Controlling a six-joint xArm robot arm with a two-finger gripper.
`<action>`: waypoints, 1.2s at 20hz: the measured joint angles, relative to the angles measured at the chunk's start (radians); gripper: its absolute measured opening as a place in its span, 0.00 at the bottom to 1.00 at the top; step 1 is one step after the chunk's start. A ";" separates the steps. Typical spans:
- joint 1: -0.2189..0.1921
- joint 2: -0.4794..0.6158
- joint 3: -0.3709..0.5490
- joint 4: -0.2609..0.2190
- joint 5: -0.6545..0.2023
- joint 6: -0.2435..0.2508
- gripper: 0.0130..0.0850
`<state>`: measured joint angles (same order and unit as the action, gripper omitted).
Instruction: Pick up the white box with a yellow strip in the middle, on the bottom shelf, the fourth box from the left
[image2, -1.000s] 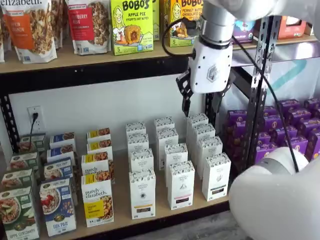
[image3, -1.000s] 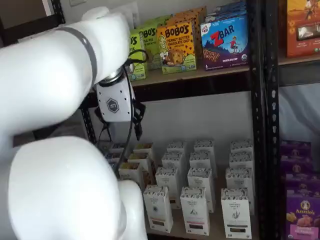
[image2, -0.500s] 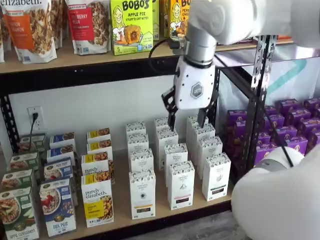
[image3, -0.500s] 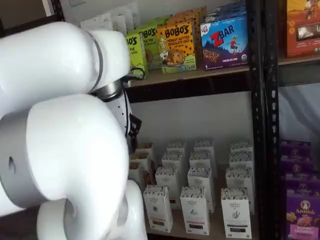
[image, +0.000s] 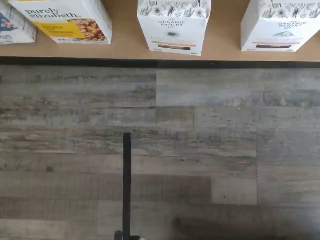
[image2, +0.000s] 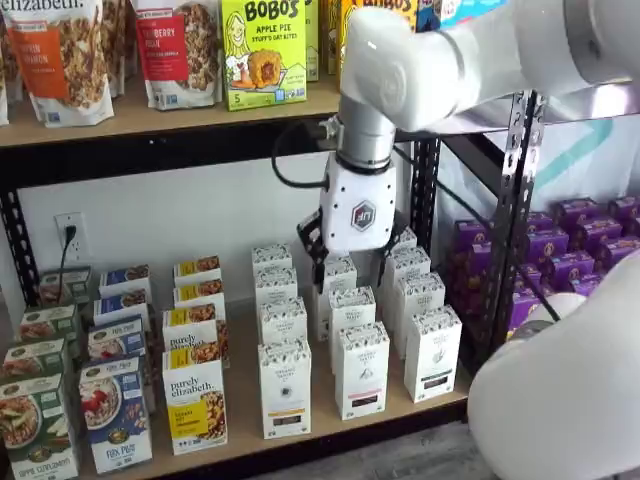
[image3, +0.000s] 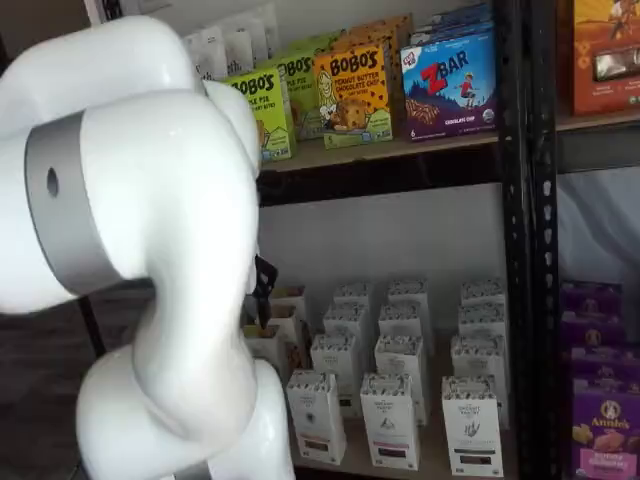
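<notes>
Hovering my gripper (image2: 348, 268) with its fingers spread and empty, I see the white box (image2: 285, 387) upright at the bottom shelf's (image2: 330, 432) front rail, below and nearer the camera than the gripper, so I judge a forward descent comes next.

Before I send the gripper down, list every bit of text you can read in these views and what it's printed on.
"purely elizabeth": granola box on the bottom shelf
"ORGANIC PANTRY": white box, wrist view
"BOBO'S APPLE PIE": green box
"BOBO'S PEANUT BUTTER CHOCOLATE CHIP": orange box
"ZBAR CHOCOLATE CHIP": blue box
"Annie's": purple box
"FLAX PLUS": cereal box
Small dark labels on the white cartons: too small to read.
</notes>
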<state>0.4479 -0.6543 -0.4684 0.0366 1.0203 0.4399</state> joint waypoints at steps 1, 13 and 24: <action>0.007 0.026 0.000 -0.002 -0.017 0.007 1.00; 0.062 0.270 -0.008 -0.021 -0.233 0.069 1.00; 0.097 0.475 -0.047 -0.032 -0.403 0.110 1.00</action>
<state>0.5449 -0.1792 -0.5156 0.0043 0.6177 0.5498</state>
